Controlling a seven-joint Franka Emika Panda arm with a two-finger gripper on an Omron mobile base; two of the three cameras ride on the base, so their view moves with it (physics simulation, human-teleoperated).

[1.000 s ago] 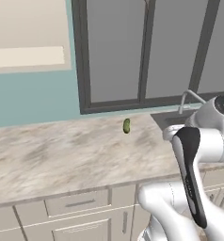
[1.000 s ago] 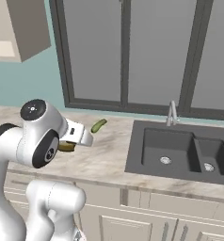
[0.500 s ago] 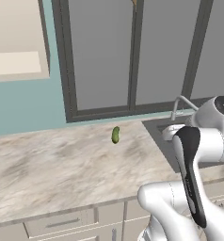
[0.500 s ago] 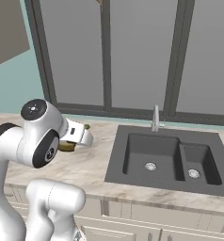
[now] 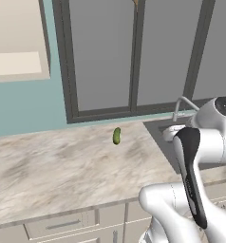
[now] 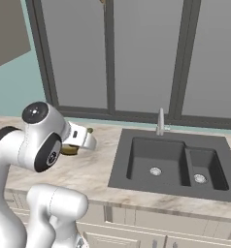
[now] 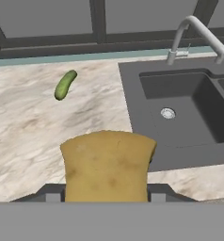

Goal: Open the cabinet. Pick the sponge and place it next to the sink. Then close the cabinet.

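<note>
Sponge (image 7: pixel 108 164) in tool (image 7: pixel 107 190), sink (image 6: pixel 137 180) nearer than before

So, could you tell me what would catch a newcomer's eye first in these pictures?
Probably the yellow-tan sponge, held in the gripper above the marble counter just left of the sink. Next comes the small green pickle, lying alone on the counter near the window, and the wide dark sink itself with its grey faucet behind.

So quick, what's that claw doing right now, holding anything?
Gripper: closed on the sponge, carried above the counter.
</note>
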